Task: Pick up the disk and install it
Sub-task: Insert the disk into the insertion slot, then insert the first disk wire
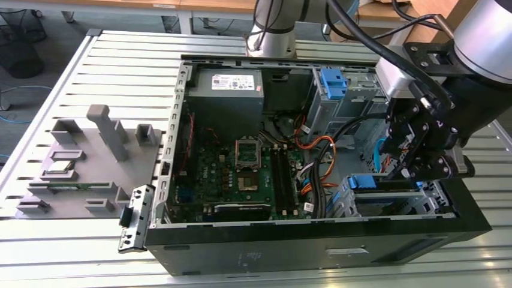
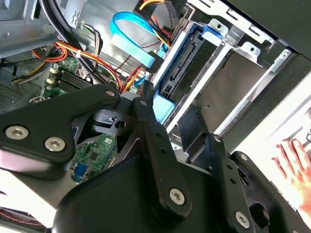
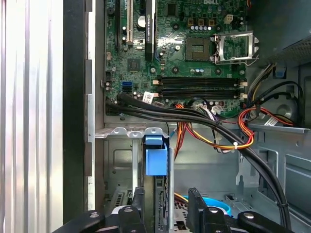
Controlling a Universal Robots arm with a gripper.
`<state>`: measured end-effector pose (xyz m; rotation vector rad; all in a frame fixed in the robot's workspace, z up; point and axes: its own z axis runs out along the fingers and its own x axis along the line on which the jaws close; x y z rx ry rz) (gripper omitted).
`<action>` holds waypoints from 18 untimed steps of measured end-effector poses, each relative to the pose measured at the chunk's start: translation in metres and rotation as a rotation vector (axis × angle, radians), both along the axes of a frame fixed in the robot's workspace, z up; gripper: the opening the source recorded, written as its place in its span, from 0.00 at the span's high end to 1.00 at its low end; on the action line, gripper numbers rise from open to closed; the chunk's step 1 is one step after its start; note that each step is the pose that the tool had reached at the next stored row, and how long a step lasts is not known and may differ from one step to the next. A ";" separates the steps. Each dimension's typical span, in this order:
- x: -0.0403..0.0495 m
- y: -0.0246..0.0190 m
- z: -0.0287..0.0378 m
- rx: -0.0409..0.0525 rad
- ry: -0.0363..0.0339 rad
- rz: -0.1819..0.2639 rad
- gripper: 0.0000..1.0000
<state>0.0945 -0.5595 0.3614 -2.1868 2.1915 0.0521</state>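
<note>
The disk [image 1: 370,182] stands on edge in the drive cage [image 1: 436,201] at the front corner of the open computer case, on the exterior view's right. Its bright blue bracket [image 3: 156,156] faces the camera in the first wrist view, and its connector edge [image 2: 182,68] runs along the slot in the second wrist view. My gripper [image 1: 404,177] hangs just above the cage. Its black fingers [image 3: 138,201] straddle the disk's end, with a gap showing on one side, so the gripper [image 3: 166,196] looks open. One fingertip [image 2: 146,92] sits beside the blue tab.
Thick black and orange cables [image 3: 209,126] cross between the motherboard [image 1: 240,168] and the cage. A grey power-supply box [image 1: 226,90] and a bare blue bracket [image 1: 332,83] sit at the case's far end. A grey parts fixture [image 1: 80,162] lies at the exterior view's left. A hand [image 2: 291,155] rests outside the case.
</note>
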 end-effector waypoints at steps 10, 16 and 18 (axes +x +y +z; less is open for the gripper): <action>0.0000 0.0064 0.0000 0.0000 0.0000 0.000 0.51; 0.0000 0.0065 0.0000 0.0000 0.0000 0.000 0.51; 0.0000 0.0065 0.0000 0.0000 0.0000 0.000 0.51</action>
